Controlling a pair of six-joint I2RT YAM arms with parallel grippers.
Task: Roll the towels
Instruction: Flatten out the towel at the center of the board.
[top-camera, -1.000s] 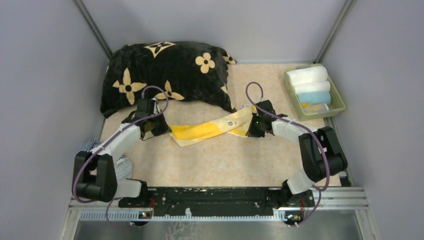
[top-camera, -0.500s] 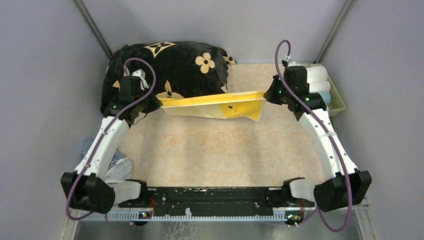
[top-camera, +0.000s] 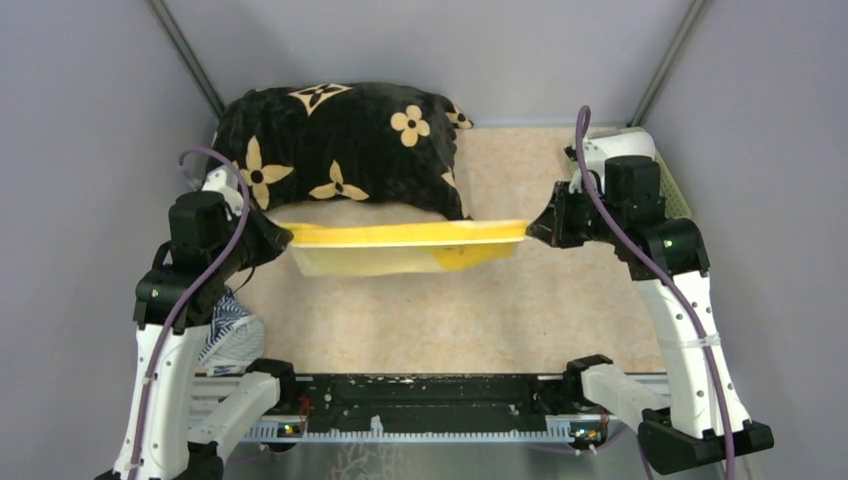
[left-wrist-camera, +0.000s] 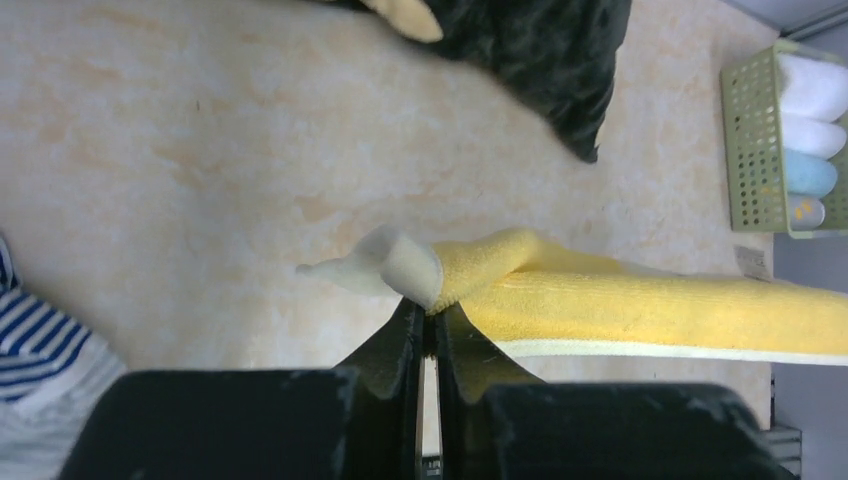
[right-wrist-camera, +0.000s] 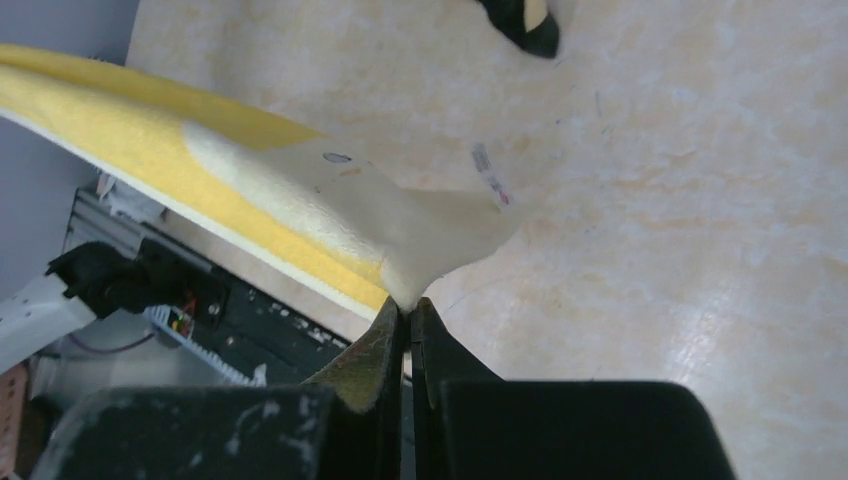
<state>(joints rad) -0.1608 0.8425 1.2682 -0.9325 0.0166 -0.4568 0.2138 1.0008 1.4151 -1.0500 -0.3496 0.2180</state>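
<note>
Right now the yellow towel (top-camera: 400, 242) hangs in the air just in front of the black flowered cushion (top-camera: 330, 140). It is stretched into a long band between the two arms and is clear of the table (top-camera: 450, 320). Its upper edge runs taut and nearly level, and the lower part sags below it in a pale fold.

The left gripper (top-camera: 278, 236) pinches one end of the towel off the cushion's near-left side. In the left wrist view its fingers (left-wrist-camera: 395, 350) are pressed together on a bunched corner, with a pale tip of cloth poking out past them. The right gripper (top-camera: 537, 226) pinches the other end, off the cushion's near-right corner. The right wrist view shows its fingers (right-wrist-camera: 375, 350) squeezed tight on a pale corner of the towel.

To the right of the cushion, a green basket (left-wrist-camera: 745, 150) holds rolled towels (left-wrist-camera: 815, 85), white and blue, side by side. A blue-and-white striped cloth (top-camera: 232, 325) lies crumpled nearer than the cushion, on its left side, beside the left arm.
</note>
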